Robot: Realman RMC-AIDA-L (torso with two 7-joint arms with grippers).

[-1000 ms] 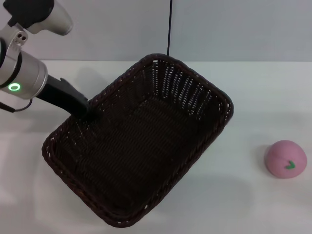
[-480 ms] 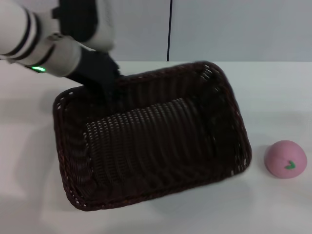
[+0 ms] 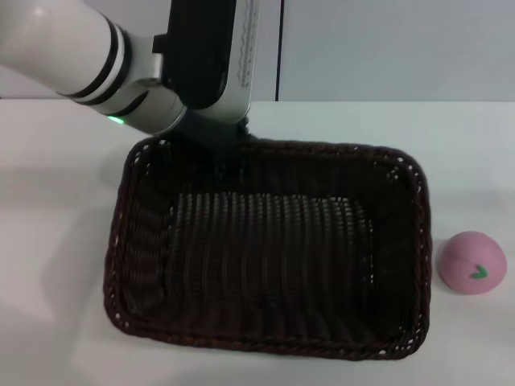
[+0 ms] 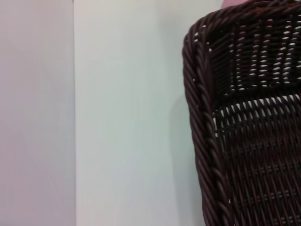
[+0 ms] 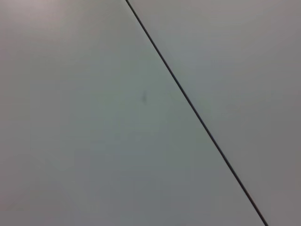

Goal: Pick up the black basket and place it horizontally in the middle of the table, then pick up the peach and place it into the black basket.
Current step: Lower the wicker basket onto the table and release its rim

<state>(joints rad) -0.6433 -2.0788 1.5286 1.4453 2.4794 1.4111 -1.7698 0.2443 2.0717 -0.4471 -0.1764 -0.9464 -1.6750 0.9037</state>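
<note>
The black basket (image 3: 273,257) lies with its long side across the white table (image 3: 48,241), near the middle, open side up and empty. My left gripper (image 3: 226,159) reaches down from the upper left and is shut on the basket's far rim. The left wrist view shows a rounded corner of the basket (image 4: 244,141) with its braided rim over the table. The peach (image 3: 472,262) sits on the table just right of the basket, pale pink with a green leaf mark, apart from it. My right gripper is out of view.
A pale wall with a dark vertical seam (image 3: 279,48) stands behind the table's far edge. The right wrist view shows only a plain grey surface with a dark line (image 5: 197,117). Bare tabletop lies left of the basket and around the peach.
My left arm has swung right and turned the basket from a diagonal lie to lengthwise across the table. The peach has not moved.
</note>
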